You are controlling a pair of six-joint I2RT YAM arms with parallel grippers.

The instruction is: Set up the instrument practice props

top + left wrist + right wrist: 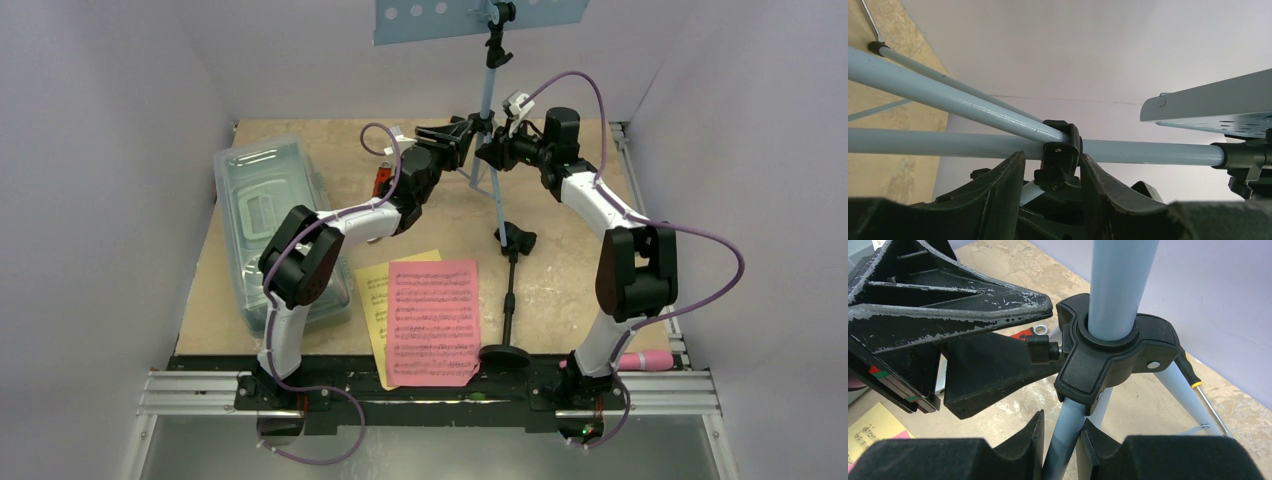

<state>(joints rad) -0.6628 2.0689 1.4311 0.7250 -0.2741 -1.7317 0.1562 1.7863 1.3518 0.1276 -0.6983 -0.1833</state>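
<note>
Right pincer (pixel 1063 419): closed narrowly on one lower leg of the music stand (pixel 490 90), just under its black hub (pixel 1108 357).
Left pincer (pixel 1053 157): part open, fingers on either side of the hub's clamp knob (pixel 1057 167); I cannot tell whether it pinches the knob.
Music stand: upright at back centre, tripod spread, tray on top.
Done: the stand is up (apparently being adjusted).
Left to do: mic stand (pixel 510 300) lies flat; pink microphone (pixel 645 360) sits beside the right arm's base; sheet music (pixel 433 322) lies on the table (pixel 580 280), not on the tray.
Room: both arms crowd the hub; back wall close behind; clear box (pixel 260 215) along the left edge; bare tabletop to the right.
</note>
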